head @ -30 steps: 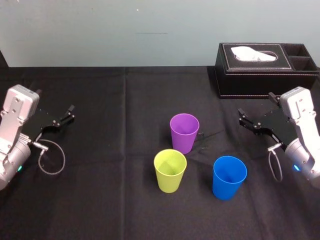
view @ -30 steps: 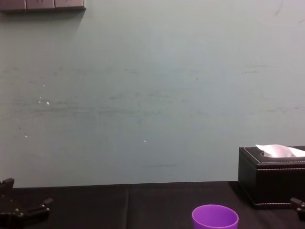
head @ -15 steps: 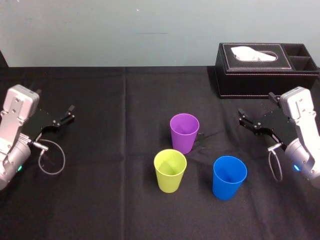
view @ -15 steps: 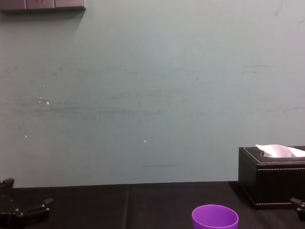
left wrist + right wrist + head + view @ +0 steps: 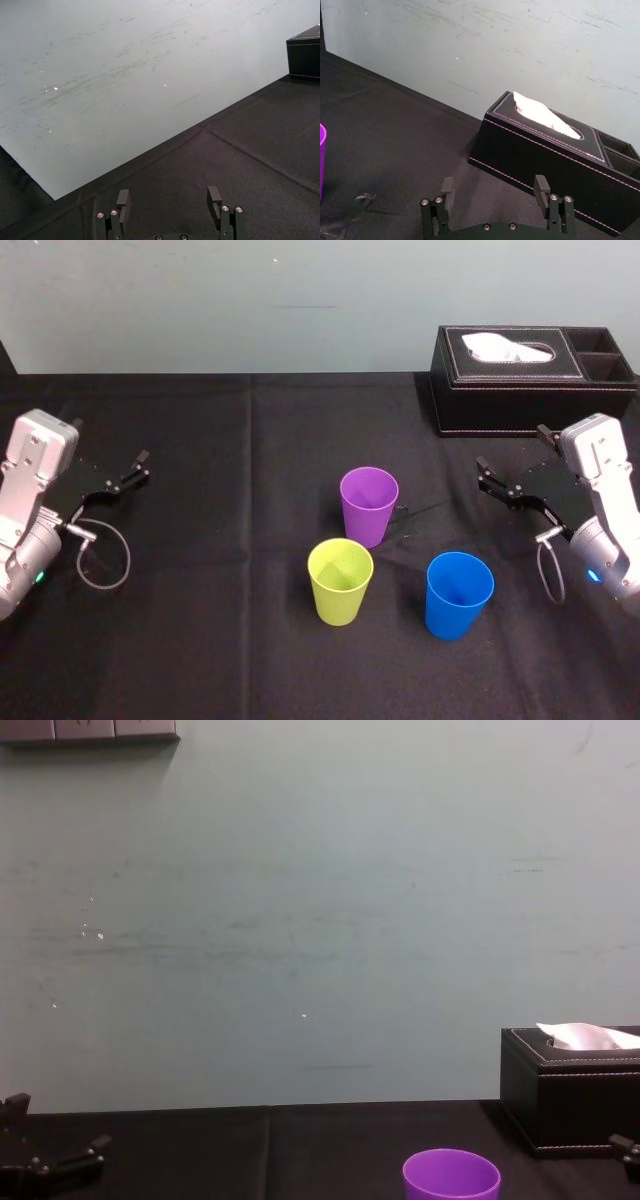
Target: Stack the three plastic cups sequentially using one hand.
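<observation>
Three plastic cups stand upright and apart on the black table: a purple cup (image 5: 368,504) in the middle, a yellow-green cup (image 5: 340,580) in front of it to the left, and a blue cup (image 5: 458,594) at the front right. The purple cup's rim (image 5: 451,1176) also rises at the bottom of the chest view. My right gripper (image 5: 510,462) hovers open and empty to the right of the cups; its fingers (image 5: 448,190) stand wide apart in the right wrist view. At the table's left side my left gripper (image 5: 125,469) rests open and empty, fingers (image 5: 123,201) spread.
A black tissue box (image 5: 530,378) stands at the back right, behind my right gripper. A loose cable loop (image 5: 100,558) lies by my left arm. The black tablecloth (image 5: 220,640) has free room on the left and front.
</observation>
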Available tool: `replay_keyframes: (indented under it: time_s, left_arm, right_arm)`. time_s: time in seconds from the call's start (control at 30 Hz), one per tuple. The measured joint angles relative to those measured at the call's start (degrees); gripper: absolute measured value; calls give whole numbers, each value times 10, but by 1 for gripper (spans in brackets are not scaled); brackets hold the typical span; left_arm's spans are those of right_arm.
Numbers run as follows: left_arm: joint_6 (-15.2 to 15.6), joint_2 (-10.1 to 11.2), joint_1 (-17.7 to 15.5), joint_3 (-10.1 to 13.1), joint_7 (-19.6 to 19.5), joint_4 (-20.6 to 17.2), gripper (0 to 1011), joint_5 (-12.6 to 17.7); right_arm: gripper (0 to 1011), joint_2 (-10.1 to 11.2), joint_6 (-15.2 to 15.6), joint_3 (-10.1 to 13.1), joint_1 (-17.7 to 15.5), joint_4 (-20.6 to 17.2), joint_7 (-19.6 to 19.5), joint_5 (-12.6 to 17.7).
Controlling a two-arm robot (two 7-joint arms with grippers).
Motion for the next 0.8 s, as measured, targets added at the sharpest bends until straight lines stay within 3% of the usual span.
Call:
replay_keyframes:
  time_s: [0.37, 0.53, 0.8]
  left_arm:
    - [0, 0, 0, 0, 0, 0, 1011, 0]
    - [0, 0, 0, 0, 0, 0, 1011, 0]
    - [0, 0, 0, 0, 0, 0, 1011, 0]
  right_arm:
    - [1004, 2, 2, 11, -11, -12, 10, 7]
    - [1004, 11, 2, 33, -35, -35, 29, 35]
    - [1004, 49, 3, 90, -95, -96, 91, 117]
